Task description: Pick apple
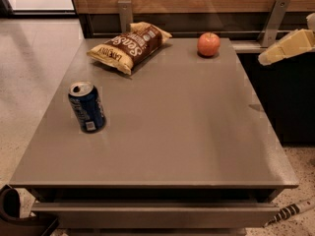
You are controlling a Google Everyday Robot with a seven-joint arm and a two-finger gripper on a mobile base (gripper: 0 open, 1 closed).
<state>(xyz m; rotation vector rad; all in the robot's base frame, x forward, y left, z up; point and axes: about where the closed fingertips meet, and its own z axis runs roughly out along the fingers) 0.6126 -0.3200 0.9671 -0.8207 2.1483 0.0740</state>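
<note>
Grey and smooth, the bench (187, 132) fills most of the single camera view, and everything else is placed against it. The apple (208, 44), red-orange and round, sits at the bench's far edge, close to its right corner, with bare top all around it. A brown chip bag (129, 45) lies along the same far edge, left of the middle, well apart from the apple. A blue can (86, 106) stands upright near the bench's left edge.

The cream-coloured hand (285, 48) hangs in the air just past the bench's far right corner, off the top altogether. Whether it is spread or pressed together I cannot tell; it holds nothing.

From the hand, the apple lies to the left and somewhat lower, along the bench's far edge. Being round, it offers no long axis to line up with. The reach would likely run leftward and down, with nothing in the way.
</note>
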